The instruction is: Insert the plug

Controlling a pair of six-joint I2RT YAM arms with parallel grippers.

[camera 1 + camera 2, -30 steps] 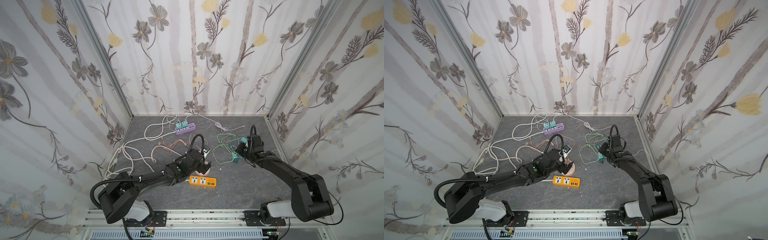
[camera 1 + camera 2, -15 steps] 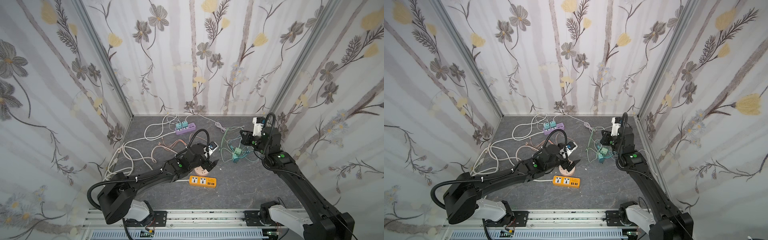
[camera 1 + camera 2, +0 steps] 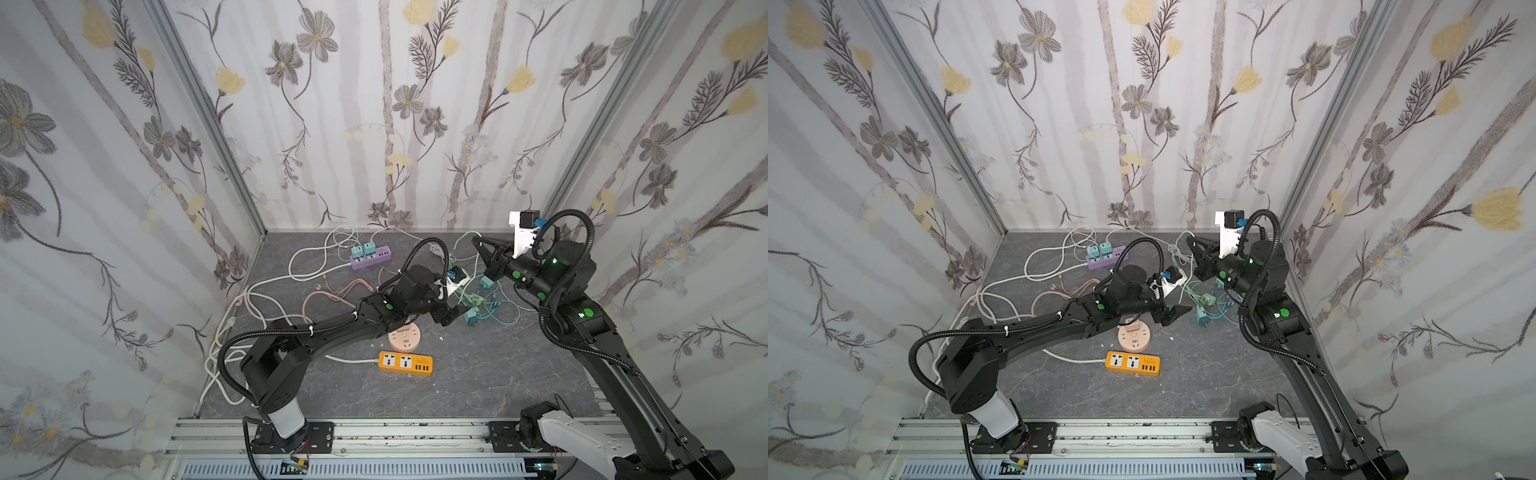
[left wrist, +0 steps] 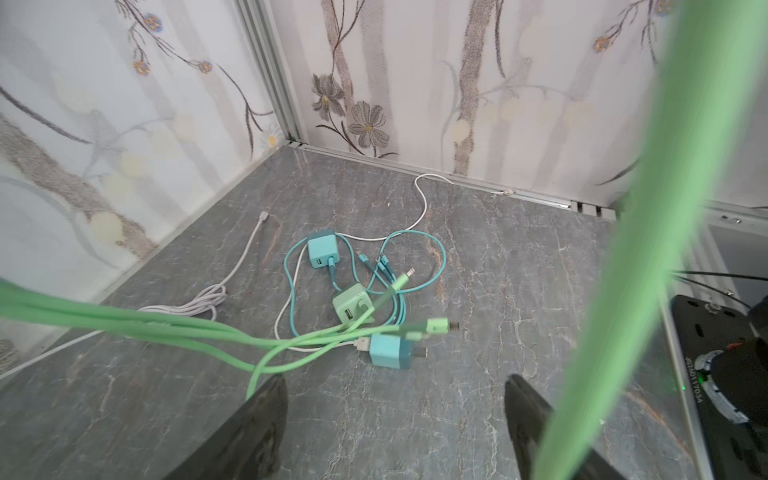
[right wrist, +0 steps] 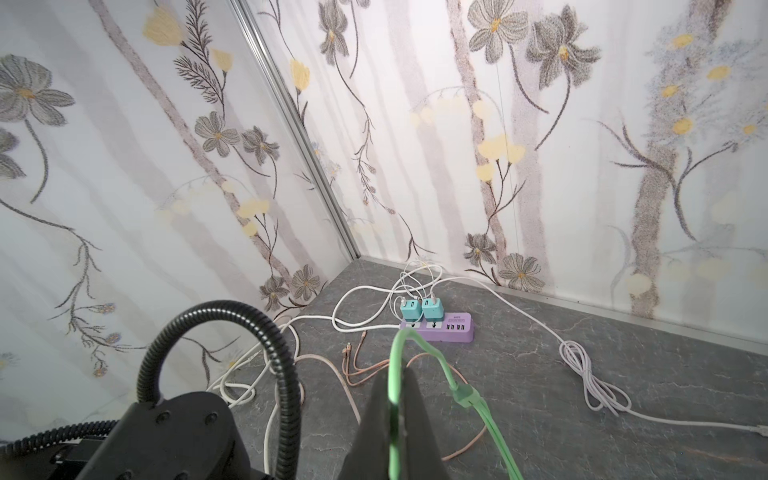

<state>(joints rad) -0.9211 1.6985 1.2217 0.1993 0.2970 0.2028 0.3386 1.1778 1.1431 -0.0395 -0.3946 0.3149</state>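
Note:
My right gripper (image 5: 395, 401) is shut on a light green cable (image 5: 465, 395) and holds it up above the floor; in both top views it (image 3: 478, 242) (image 3: 1191, 242) hangs at the back right. The cable droops across the left wrist view (image 4: 166, 328). My left gripper (image 4: 395, 399) is open, with only bare floor between its fingers. Just ahead of it lies a teal plug (image 4: 390, 351) with its prongs showing. Beyond that lie a green charger (image 4: 353, 305) and another teal one (image 4: 322, 251), tangled in teal cable. In both top views the left gripper (image 3: 451, 313) (image 3: 1173, 313) sits beside these.
A purple power strip (image 3: 371, 258) (image 5: 438, 330) with two teal chargers plugged in lies at the back. A round pink socket (image 3: 405, 338) and an orange power strip (image 3: 405, 362) lie under and in front of the left arm. White cables (image 3: 249, 299) and a pink cable (image 3: 332, 291) sprawl to the left.
The right arm has risen and pulled back from the floor, lifting the green cable. The left gripper has moved right, off the round socket toward the chargers.

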